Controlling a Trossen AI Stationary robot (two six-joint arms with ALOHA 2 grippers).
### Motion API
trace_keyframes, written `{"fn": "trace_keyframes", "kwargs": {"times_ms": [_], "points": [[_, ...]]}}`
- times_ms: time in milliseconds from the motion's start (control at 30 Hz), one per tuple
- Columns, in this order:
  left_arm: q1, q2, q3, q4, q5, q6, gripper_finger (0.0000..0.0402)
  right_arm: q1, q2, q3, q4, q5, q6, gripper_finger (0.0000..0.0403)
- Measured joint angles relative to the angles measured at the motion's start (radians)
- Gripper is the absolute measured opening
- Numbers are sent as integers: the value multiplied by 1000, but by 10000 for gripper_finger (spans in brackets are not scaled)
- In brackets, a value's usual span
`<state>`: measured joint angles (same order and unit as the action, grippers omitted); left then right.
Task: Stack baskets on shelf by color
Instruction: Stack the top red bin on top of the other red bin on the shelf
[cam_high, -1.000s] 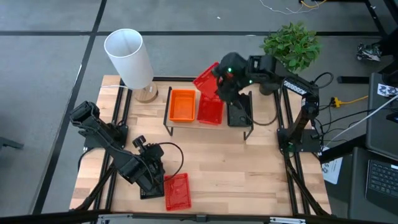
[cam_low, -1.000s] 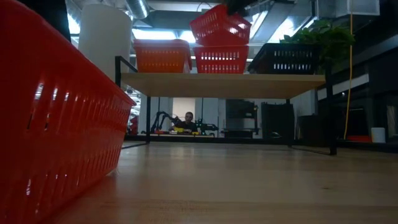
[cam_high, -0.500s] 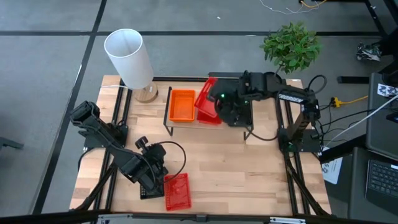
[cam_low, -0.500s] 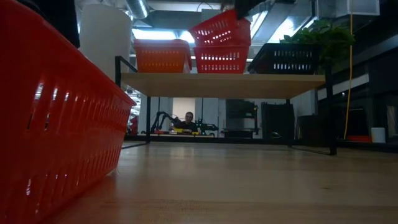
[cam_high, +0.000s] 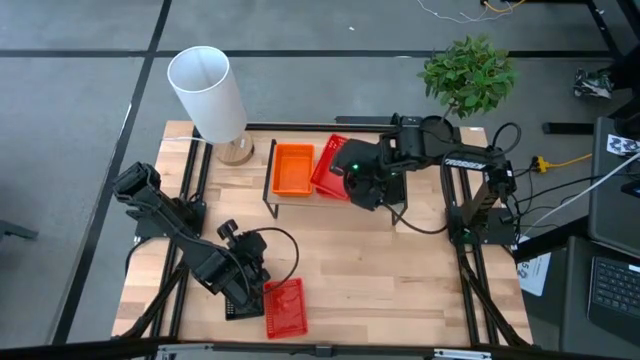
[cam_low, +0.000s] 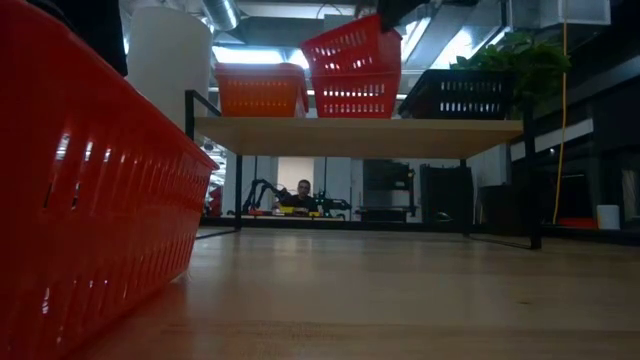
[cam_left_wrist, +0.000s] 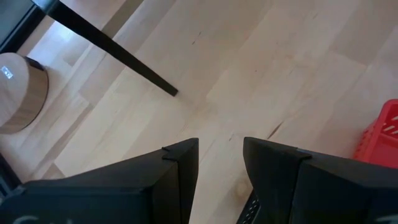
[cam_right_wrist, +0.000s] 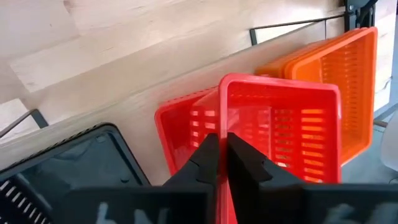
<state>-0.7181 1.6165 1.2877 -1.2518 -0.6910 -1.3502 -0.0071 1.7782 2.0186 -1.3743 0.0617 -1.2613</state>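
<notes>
The right arm reaches in from its side of the table, its right gripper (cam_right_wrist: 222, 163) pointed down with both fingers pinched tight together. The left arm sits folded low near the front, its left gripper (cam_left_wrist: 221, 165) hanging with fingers slightly parted.

the high view looks straight down on the whole desk (cam_high: 400, 270). the low view sits at desk height, facing level toward the shelf (cam_low: 360, 132) — a red basket (cam_low: 90, 180) looms very close. each wrist view looks past its own fingers; the right wrist and high views share the shelf's baskets.
</notes>
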Motion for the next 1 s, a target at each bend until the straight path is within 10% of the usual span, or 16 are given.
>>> {"fn": "trace_keyframes", "kwargs": {"times_ms": [633, 1000], "points": [[0, 0, 0, 0, 1, 0, 119, 5, 0, 0, -7, 109, 41, 43], [0, 0, 0, 0, 1, 5, 119, 51, 3, 0, 86, 21, 691, 43]]}}
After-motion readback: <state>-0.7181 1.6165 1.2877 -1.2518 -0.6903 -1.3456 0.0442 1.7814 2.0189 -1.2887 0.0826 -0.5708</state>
